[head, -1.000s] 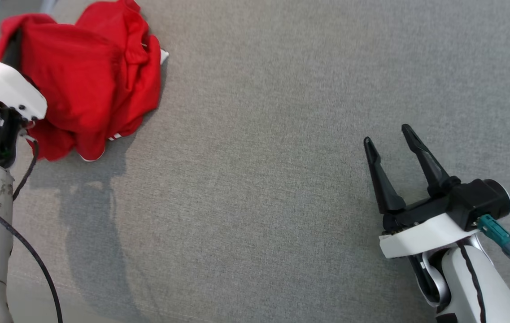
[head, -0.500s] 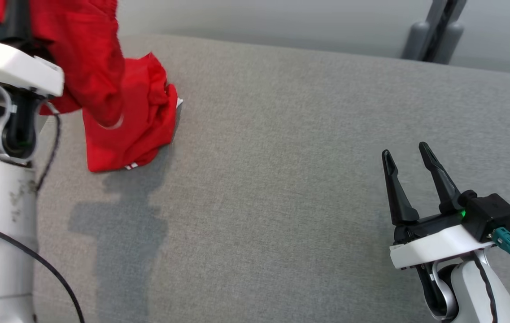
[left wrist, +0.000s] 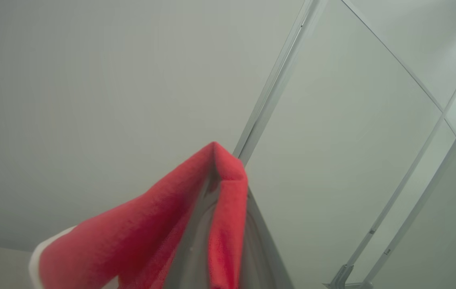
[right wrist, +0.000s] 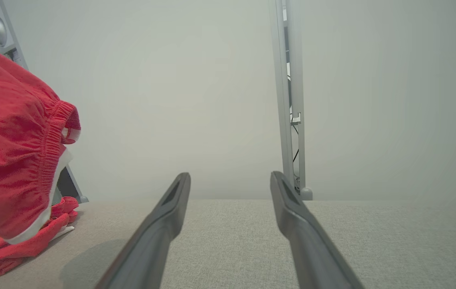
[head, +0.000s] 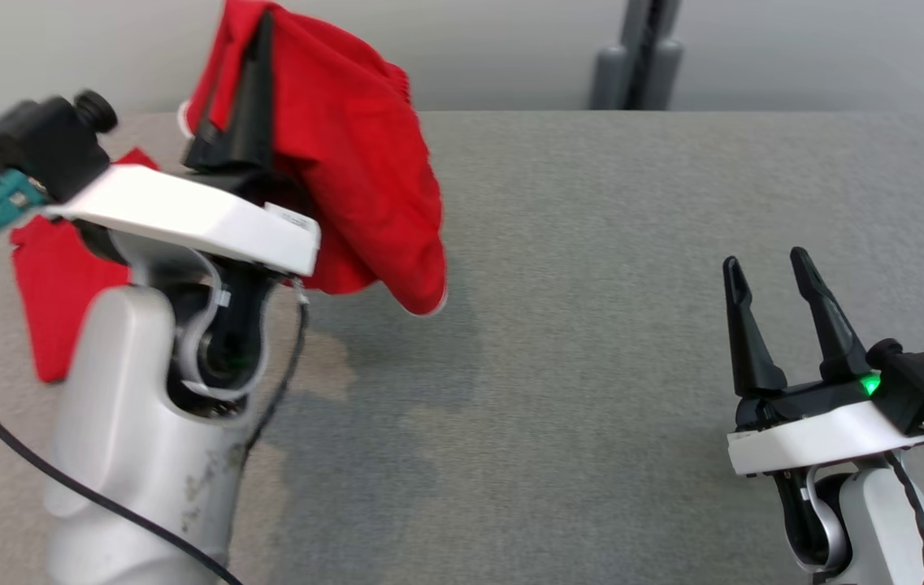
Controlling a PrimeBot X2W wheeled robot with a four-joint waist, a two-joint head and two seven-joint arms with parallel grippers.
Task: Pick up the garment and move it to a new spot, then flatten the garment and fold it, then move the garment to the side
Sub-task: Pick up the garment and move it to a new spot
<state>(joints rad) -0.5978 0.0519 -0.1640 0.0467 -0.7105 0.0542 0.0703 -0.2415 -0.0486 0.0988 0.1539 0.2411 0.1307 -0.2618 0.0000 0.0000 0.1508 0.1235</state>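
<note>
Red garment (head: pixel 364 187) hanging bunched from left gripper (head: pixel 260 32), lifted above grey fabric tabletop (head: pixel 592 325) at far left. Lower end hanging clear of tabletop, as seen in right wrist view. White trim (right wrist: pixel 57 168) running along gathered edge. Left fingers pinching tight on fold of garment, cloth draping down both sides of them. Right gripper (head: pixel 764 260) hovering low at near right, well apart from garment, fingers spreading wide, empty. Grey post (head: pixel 640 57) standing behind tabletop's far edge.

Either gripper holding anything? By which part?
The left gripper is shut on the garment, pinching a fold of its red cloth at the fingertips; the rest hangs down. The right gripper is open and holds nothing.
</note>
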